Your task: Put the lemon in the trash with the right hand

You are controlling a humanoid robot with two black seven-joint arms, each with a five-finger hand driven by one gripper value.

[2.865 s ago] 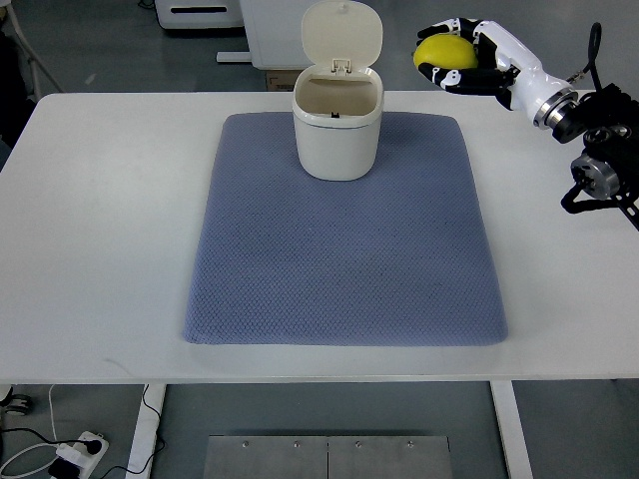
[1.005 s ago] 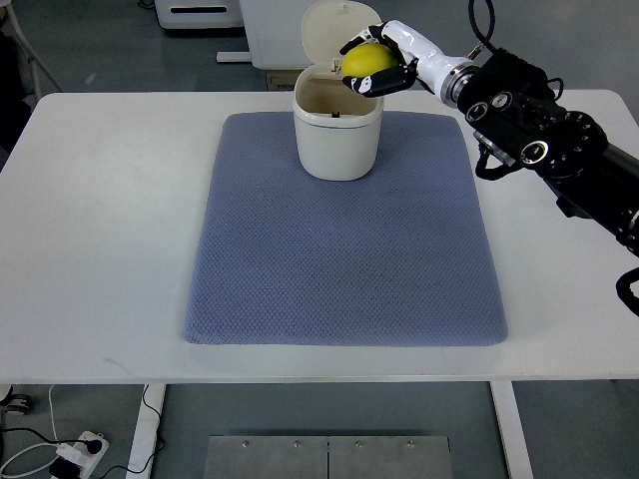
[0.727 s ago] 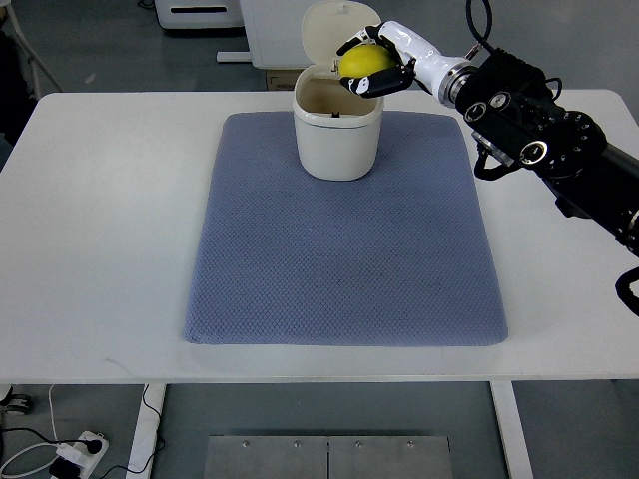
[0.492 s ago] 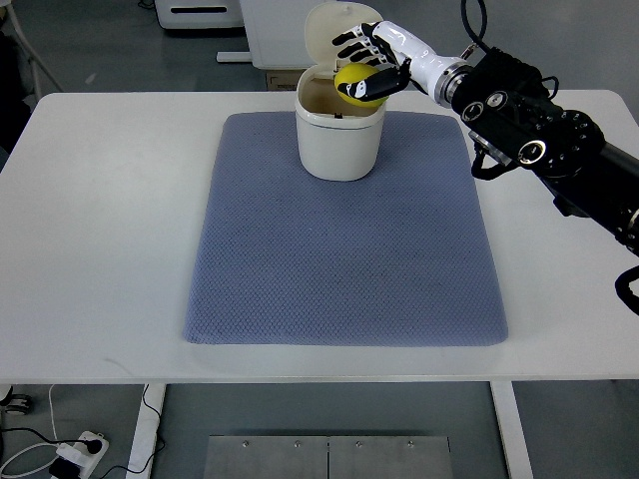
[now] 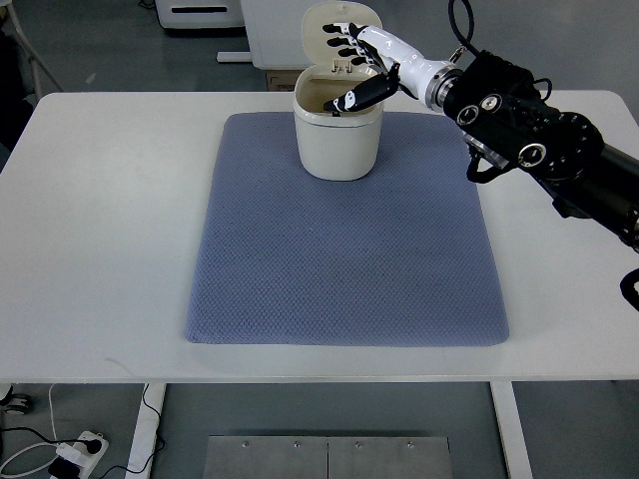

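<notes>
Top view looks steeply down on a white rectangular bench (image 5: pixel 110 230) whose middle is covered by a blue-grey quilted fabric mat (image 5: pixel 344 249), its long sides running from the bench's far edge toward the near edge. At the far edge of that mat, roughly centred across its width, stands a small cream plastic trash bin (image 5: pixel 337 140) with rounded walls; its hinged cream lid (image 5: pixel 334 30) is tipped upright behind the opening, so the dark inside of the bin is exposed. Directly over the right part of that opening hovers the right hand (image 5: pixel 357 62), white-shelled with black fingertips, its fingers (image 5: pixel 345 40) spread apart and holding nothing, the thumb angled down toward the bin's rim and the other fingers fanned in front of the raised lid. The lemon is not visible anywhere on the bench or the mat, and it is not in the hand; whether it lies inside the bin cannot be told from this angle, since only a shadowed part of the interior shows. From the hand a white forearm leads rightward into a bulky black arm (image 5: pixel 539 145) with round joints and cables, which crosses above the bench's far right corner and leaves at the picture's right edge. Below the bench's near edge, at the lower left, a white power strip (image 5: pixel 75 454) lies on the floor.
</notes>
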